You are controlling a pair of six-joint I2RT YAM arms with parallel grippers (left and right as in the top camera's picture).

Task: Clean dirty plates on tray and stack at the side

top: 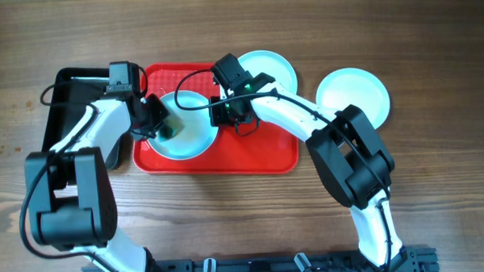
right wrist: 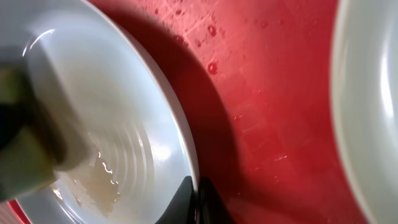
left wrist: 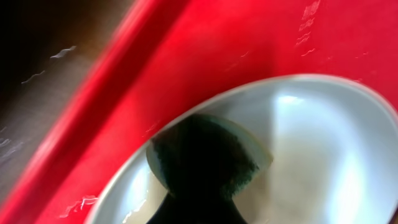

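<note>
Red tray [top: 259, 151]; three plates [top: 195, 144] [top: 273, 65] [top: 354, 96]; left gripper [top: 162, 126] clamped on sponge [left wrist: 205, 149], right gripper [right wrist: 194, 198] on plate [right wrist: 143, 143]

Mint plate [top: 195, 139] on red tray [top: 263, 155] — two others rightward

A black tray [top: 67, 94] rests on the wooden table [top: 229, 217].
</note>
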